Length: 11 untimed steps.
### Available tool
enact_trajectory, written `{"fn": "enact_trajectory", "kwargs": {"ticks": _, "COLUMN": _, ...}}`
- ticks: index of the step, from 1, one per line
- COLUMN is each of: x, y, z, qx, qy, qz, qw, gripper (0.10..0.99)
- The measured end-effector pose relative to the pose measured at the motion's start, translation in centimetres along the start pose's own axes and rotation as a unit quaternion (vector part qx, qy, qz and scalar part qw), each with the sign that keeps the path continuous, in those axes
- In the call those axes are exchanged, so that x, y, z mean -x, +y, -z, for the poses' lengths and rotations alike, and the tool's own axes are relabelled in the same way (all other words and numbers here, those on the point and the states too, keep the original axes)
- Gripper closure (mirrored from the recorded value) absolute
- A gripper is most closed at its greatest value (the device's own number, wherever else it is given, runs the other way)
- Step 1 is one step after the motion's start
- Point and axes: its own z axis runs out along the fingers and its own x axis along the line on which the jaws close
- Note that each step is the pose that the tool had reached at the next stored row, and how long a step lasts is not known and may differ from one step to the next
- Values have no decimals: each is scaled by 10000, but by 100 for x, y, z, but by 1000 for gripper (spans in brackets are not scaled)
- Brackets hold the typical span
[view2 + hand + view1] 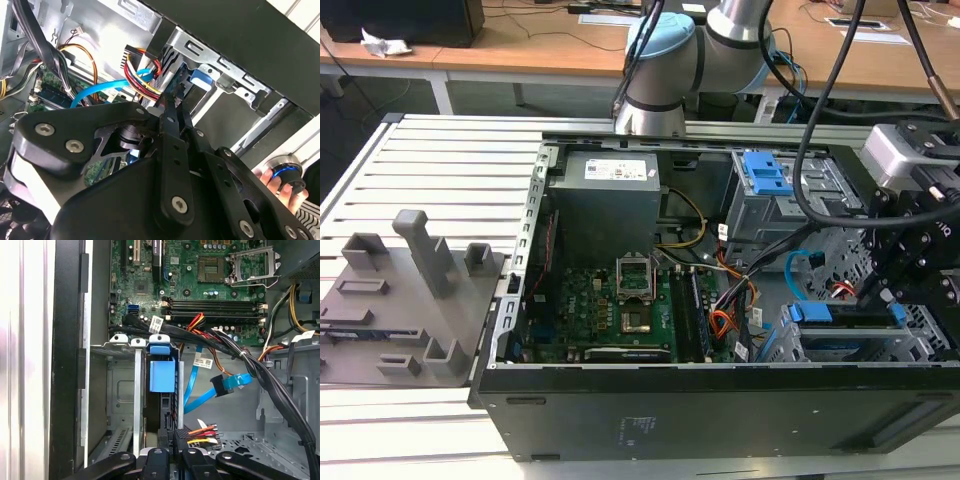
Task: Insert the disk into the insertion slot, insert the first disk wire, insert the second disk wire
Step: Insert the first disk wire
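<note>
The disk (156, 412) stands in the insertion slot (122, 390), its blue carrier handle (162, 375) at the cage's mouth; the exterior view shows the disk (840, 315) near the case's front right. My gripper (175, 97) is shut on the black plug of the first disk wire (202, 432), a red, orange and yellow bundle (145, 75), and holds it against the disk's end. In the exterior view the gripper (873, 300) hangs over the cage. The second disk wire (235, 381) loops free beside the cage, its black plug in the air.
The motherboard (610, 320) and the power supply (605, 195) lie in the open case. A grey cage with a blue latch (765, 175) stands at the back. Thick black cables (260, 375) cross near the cage. Grey fixtures (410, 290) sit on the exterior view's left. A hand (272, 180) rests outside the case.
</note>
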Motion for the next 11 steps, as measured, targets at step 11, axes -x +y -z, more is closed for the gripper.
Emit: {"fn": "enact_trajectory", "kwargs": {"ticks": 11, "x": -3, "y": -31, "z": -53, "qx": 0, "qy": -3, "qz": 1, "qw": 10000, "gripper": 918}}
